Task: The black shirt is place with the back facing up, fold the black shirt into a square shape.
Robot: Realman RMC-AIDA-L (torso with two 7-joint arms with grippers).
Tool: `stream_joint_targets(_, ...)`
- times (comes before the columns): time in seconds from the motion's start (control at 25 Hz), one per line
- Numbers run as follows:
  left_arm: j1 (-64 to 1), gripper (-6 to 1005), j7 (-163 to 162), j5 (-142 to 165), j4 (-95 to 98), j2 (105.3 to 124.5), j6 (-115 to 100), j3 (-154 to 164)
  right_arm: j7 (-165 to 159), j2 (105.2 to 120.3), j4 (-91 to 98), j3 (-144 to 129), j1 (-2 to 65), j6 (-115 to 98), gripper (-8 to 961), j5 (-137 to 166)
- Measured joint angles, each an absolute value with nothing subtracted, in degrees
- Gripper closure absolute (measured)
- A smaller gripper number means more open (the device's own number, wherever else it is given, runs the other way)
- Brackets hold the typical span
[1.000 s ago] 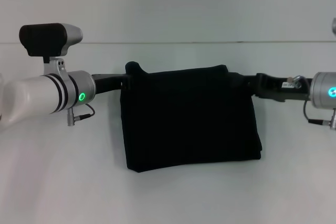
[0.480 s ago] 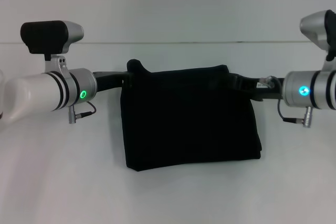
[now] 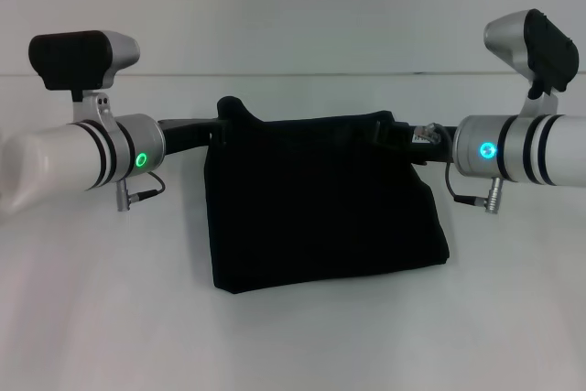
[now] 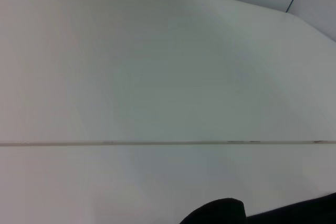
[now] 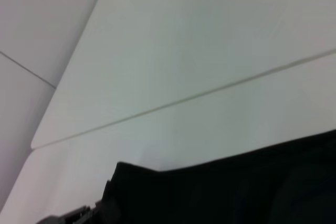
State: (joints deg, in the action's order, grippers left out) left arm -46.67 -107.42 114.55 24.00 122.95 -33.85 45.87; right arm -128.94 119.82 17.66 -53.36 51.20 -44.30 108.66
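Right gripper part open, left gripper pinches the soft, folded black shirt (image 3: 325,208) by its top left corner; it hangs rectangular

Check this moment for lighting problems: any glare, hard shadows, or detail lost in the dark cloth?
Head view: even, soft light, no glare on the white table; the black shirt reads as a near-flat dark mass with folds barely showing, and only a faint shadow under its lower edge. Left wrist view: mostly pale table, slightly greenish. Right wrist view: the shirt is featureless black.
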Motion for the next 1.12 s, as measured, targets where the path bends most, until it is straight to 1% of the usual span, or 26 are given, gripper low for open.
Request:
stream_joint_targets(0.24, -46.13, 962, -107.36, 114.23, 24.0, 122.81, -34.13, 45.88, -126.33, 119.57, 17.31, -53.33, 50.92, -41.66, 355, 105.0)
stream_joint_targets(0.52, -45.98, 961, -107.55, 114.23, 23.99, 122.87, -34.18, 45.88, -123.15, 118.6, 17.58, -53.24, 50.56, -39.8, 356, 102.2)
stream_joint_targets(0.68, -45.95, 961, -107.55, 114.23, 23.83, 122.93, -33.93, 45.87, -123.09, 117.04, 17.6, -53.25, 49.96, -38.32, 357, 102.39)
stream_joint_targets(0.84, -45.68, 961, -107.56, 114.23, 23.91, 122.93, -33.84, 45.82, -122.71, 114.97, 18.57, -53.25, 47.87, -38.78, 376, 102.36)
stream_joint_targets(0.92, -45.57, 961, -107.57, 114.24, 23.92, 122.95, -33.77, 45.78, -122.62, 114.18, 20.07, -53.22, 46.61, -41.48, 385, 102.23)
stream_joint_targets(1.0, -45.52, 962, -107.55, 114.23, 23.93, 122.96, -33.75, 45.56, -122.51, 113.81, 22.13, -52.93, 45.22, -45.7, 394, 102.11)
stream_joint_targets(1.12, -45.52, 962, -107.28, 113.99, 23.94, 123.02, -33.71, 45.12, -121.23, 113.95, 23.34, -52.64, 44.48, -49.81, 408, 102.05)
